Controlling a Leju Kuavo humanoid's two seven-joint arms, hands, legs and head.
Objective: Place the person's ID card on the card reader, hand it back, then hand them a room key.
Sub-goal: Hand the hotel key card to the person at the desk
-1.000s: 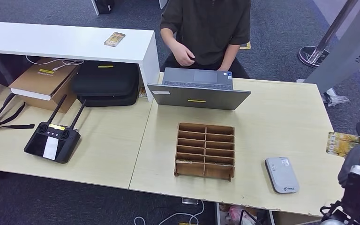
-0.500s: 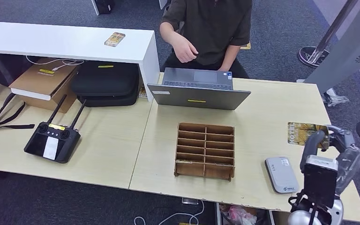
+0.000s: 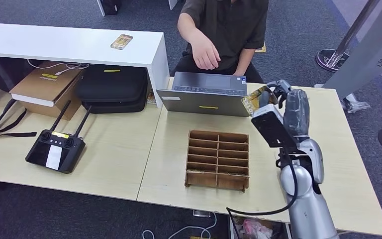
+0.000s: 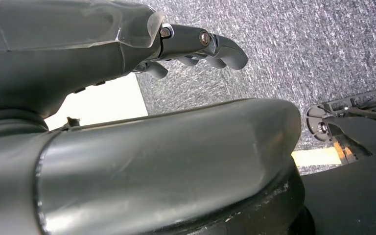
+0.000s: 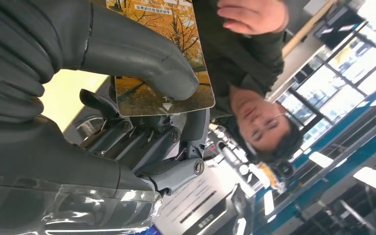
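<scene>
Right of centre, the right hand (image 3: pixel 278 97) is grasping the card (image 3: pixel 253 98), offering it toward the person's hand (image 3: pixel 205 54); the left hand (image 4: pixel 196 46) is hanging empty

One laptop (image 3: pixel 209 94) is sitting on the worktop (image 3: pixel 298 124), and one wooden organizer (image 3: pixel 218 160) with two columns of slots is standing in front of it. One remote controller (image 3: pixel 54 149) with two antennas is lying further left. Two cards are showing: one card (image 3: pixel 252 98) in the right robot hand (image 3: pixel 283 107), and one second card (image 3: pixel 121 42) lying on the white shelf (image 3: pixel 69 45). One cardboard box (image 3: pixel 47 87) and one black case (image 3: pixel 112 88) are sitting below it. One person (image 3: pixel 226 30) is sitting behind.
</scene>
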